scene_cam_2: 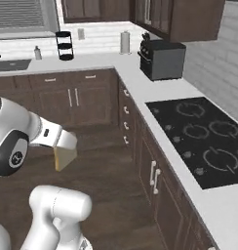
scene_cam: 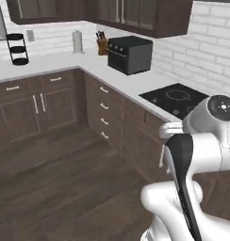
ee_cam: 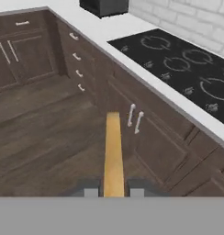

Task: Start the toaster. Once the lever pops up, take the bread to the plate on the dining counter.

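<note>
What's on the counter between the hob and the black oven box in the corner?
Nothing: in the right base view, bare white counter runs from the hob to the oven box.

black hob [scene_cam_2: 204,139] on pale worktop [scene_cam_2: 155,93]

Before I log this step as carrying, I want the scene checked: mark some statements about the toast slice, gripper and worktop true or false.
1. The two-finger gripper is shut on the thin tan-golden bread slice. True.
2. The slice is over the dark wooden floor. True.
3. A pot stands on the black hob. False: its surface is bare.
4. The dark boxy appliance with silver trim sits on the floor. False: it stands on the pale worktop.
</note>
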{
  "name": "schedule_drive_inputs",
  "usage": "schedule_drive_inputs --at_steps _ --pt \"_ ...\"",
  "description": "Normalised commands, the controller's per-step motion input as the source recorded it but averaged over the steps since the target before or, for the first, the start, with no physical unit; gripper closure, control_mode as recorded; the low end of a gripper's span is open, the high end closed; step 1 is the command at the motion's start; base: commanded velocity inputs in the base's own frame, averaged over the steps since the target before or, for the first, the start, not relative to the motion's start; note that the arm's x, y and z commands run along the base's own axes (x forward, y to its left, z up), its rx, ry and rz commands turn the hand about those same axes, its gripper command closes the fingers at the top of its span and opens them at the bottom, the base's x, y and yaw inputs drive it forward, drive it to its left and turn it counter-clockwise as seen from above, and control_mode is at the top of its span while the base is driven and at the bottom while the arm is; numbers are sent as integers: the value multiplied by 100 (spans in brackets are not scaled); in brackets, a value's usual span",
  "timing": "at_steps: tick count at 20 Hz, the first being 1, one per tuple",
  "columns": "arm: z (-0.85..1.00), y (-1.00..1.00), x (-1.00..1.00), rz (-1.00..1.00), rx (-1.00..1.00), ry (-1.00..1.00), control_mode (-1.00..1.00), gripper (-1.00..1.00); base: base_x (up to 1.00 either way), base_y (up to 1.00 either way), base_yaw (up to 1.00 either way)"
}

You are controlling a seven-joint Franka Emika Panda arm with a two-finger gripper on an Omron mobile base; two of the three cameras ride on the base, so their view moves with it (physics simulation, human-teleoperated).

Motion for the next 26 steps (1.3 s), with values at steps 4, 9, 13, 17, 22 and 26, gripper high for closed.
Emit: schedule_drive_inputs --at_steps 4,9,13,17,22,26 --pt "0 0 0 0 0 0 100 100 0 38 100" --pt "0 0 0 0 0 0 100 100 13 20 97" --pt "0 0 0 0 0 0 100 100 69 0 90" --pt "0 0 0 0 0 0 100 100 66 0 87" --pt "0 0 0 0 0 0 100 100 24 18 89" --pt "0 0 0 0 0 0 100 100 0 24 82"
